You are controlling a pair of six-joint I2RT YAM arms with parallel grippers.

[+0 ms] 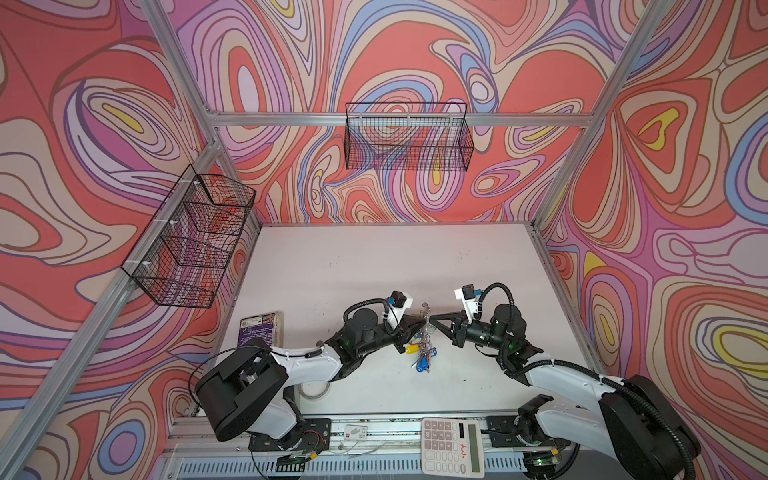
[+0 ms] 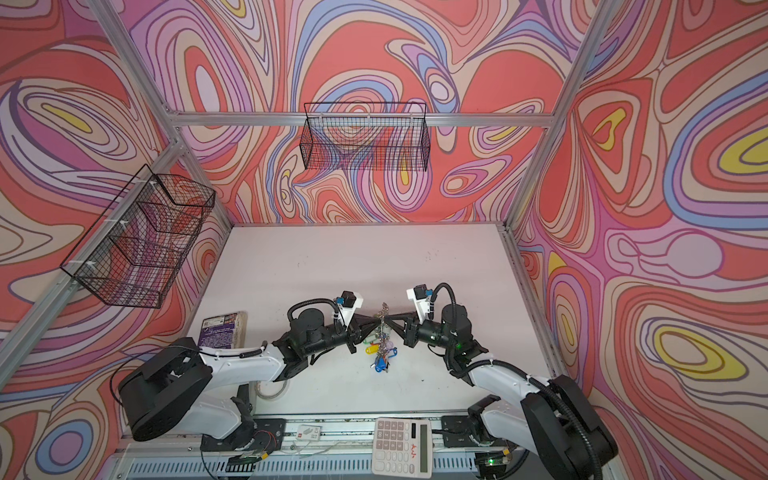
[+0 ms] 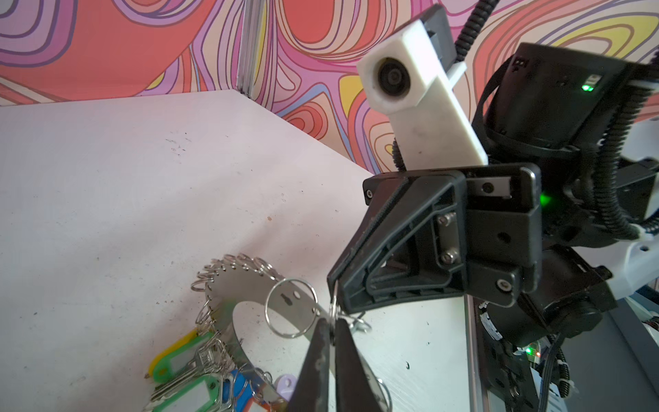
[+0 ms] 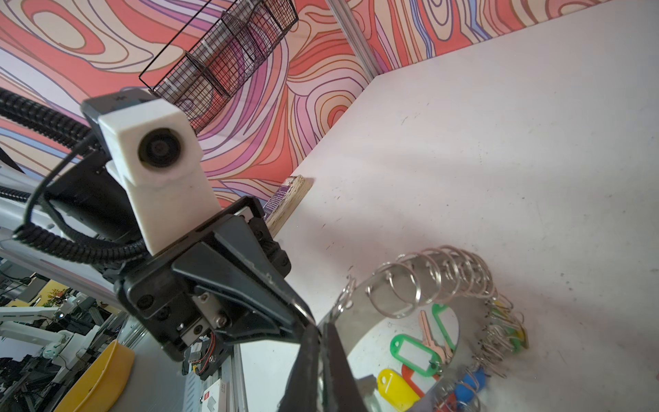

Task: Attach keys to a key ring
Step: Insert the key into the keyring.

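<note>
The key ring (image 1: 425, 319) stands on edge above the table between both arms, thin and upright in both top views (image 2: 382, 316). Keys with blue, yellow and green tags (image 1: 422, 364) hang from its lower rim to the table. My left gripper (image 1: 420, 324) is shut on a small split ring at the rim, as its wrist view shows (image 3: 331, 324). From the opposite side my right gripper (image 1: 433, 322) is shut on the same split ring, fingertips (image 4: 333, 333) pinching it. The green‑tagged keys (image 4: 415, 353) show through the hole.
A purple book (image 1: 261, 328) lies at the table's left edge. A tape roll (image 1: 314, 390) sits partly under the left arm. A calculator (image 1: 453, 446) rests on the front rail. Wire baskets hang on the back wall (image 1: 409, 141) and left wall (image 1: 191, 241).
</note>
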